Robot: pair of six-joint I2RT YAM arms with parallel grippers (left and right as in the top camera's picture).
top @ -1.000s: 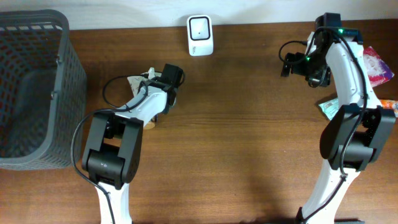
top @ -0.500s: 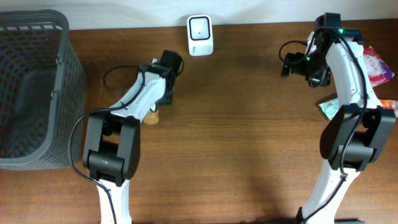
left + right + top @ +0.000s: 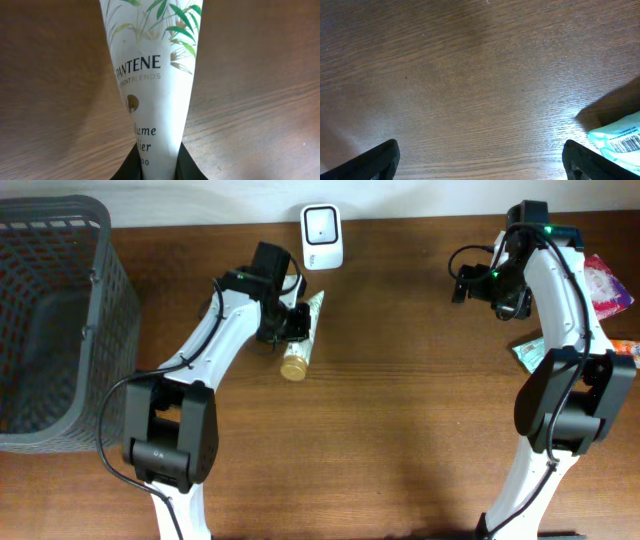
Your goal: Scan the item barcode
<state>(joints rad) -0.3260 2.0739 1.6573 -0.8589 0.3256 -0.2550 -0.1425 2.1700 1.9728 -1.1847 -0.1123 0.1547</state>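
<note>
**Left arm grips a shampoo tube just in front of the scanner**

Seen from above, a small white scanner [image 3: 322, 237] stands at the back edge of a brown wooden table [image 3: 400, 430]. Everything below is placed from that scanner.

Just in front of it and slightly to its left, the left gripper [image 3: 290, 320] is clenched on a pale tube [image 3: 303, 330]. The tube's flat, crimped end points toward the scanner and its gold cap points away from it. Whether the tube touches the table cannot be told.

In the left wrist view, the tube [image 3: 152, 75] fills the middle of the picture. It is printed with green leaves and the word PANTENE. The left gripper [image 3: 157, 167] presses on it from both sides with its two dark fingers [image 3: 125, 172], at the bottom edge of the picture.

Well to the right of the scanner, the right gripper [image 3: 462, 283] hangs over bare wood. In its wrist view, the right gripper [image 3: 490, 160] is spread wide with nothing between its fingers.

Farther right again, a pink packet [image 3: 605, 288] and a teal packet [image 3: 530, 352] lie near the table's edge. A corner of the teal packet [image 3: 617, 142], with a barcode on it, shows in the right wrist view.

Far to the scanner's left stands a dark grey mesh basket [image 3: 100, 270].
</note>
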